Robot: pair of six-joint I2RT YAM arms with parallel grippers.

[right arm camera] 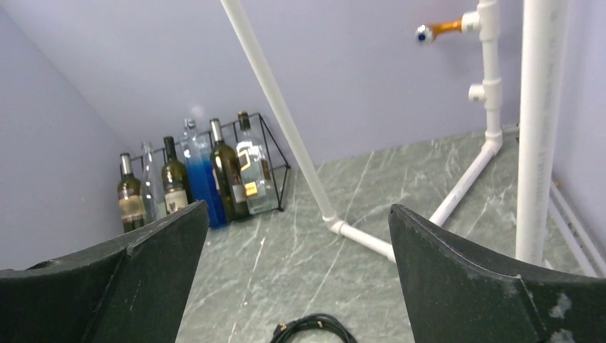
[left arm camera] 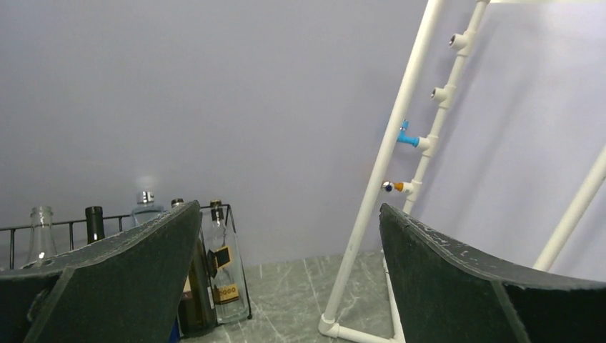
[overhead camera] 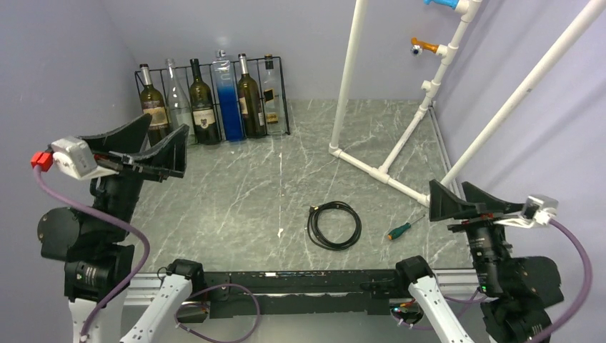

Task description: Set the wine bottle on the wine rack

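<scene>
The black wire wine rack (overhead camera: 280,96) stands at the far left of the table, against the back wall. Several bottles stand upright in its slots, among them a dark green wine bottle (overhead camera: 203,107), a blue bottle (overhead camera: 229,103) and a clear one (overhead camera: 270,93). The rack also shows in the right wrist view (right arm camera: 275,161) and in the left wrist view (left arm camera: 231,221). My left gripper (overhead camera: 161,143) is open and empty, raised just in front of the rack. My right gripper (overhead camera: 450,200) is open and empty at the near right.
A white pipe frame (overhead camera: 371,168) stands at the back right, with a blue peg (overhead camera: 443,3) and an orange peg (overhead camera: 423,46) on it. A coiled black cable (overhead camera: 334,224) and a green-handled screwdriver (overhead camera: 399,230) lie at the near middle.
</scene>
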